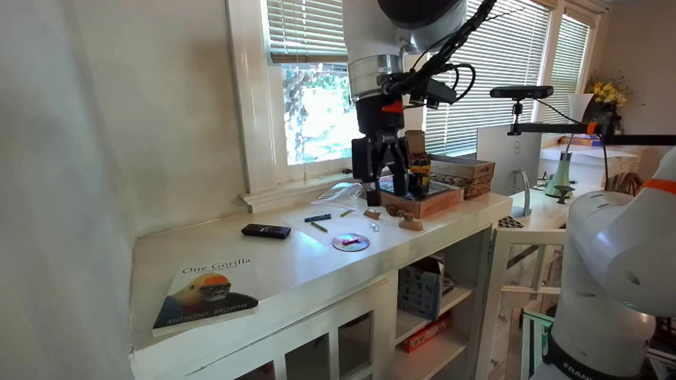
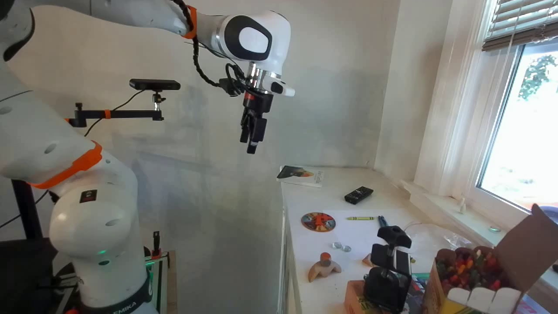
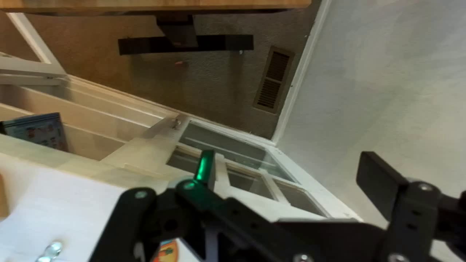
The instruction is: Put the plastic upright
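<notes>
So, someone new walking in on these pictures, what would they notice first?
Probably the white Franka arm, looming large in both exterior views, its black gripper hanging open in midair. Next, the One Gorilla book lying at one end of the white counter, then the CD-like disc farther along, near the front edge.

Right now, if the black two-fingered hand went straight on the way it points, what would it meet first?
Probably the brown floor in front of the white cabinet. Depth is unclear in the wrist view, so the hand might brush the cabinet's glass-paned door first.
</notes>
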### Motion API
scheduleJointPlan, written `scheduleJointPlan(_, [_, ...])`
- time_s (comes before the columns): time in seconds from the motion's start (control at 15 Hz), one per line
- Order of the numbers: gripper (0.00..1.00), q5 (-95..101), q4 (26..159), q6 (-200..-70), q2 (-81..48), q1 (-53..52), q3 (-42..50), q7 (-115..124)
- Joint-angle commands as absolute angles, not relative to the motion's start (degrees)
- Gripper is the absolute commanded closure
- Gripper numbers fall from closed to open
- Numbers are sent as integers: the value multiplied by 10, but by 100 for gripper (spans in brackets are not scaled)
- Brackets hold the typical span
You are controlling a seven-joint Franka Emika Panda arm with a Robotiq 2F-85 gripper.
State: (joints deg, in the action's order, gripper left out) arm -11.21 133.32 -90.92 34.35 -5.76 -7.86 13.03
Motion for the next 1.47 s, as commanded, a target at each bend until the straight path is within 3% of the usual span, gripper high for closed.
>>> scheduleJointPlan(0.0, [0, -17, 1329, -941, 336, -18, -96, 146])
scheduleJointPlan(0.73, [0, 318, 1380, -1133, 293, 41, -144, 267])
scheduleJointPlan(1.4, [0, 447, 1399, -1171, 243, 25, -126, 411])
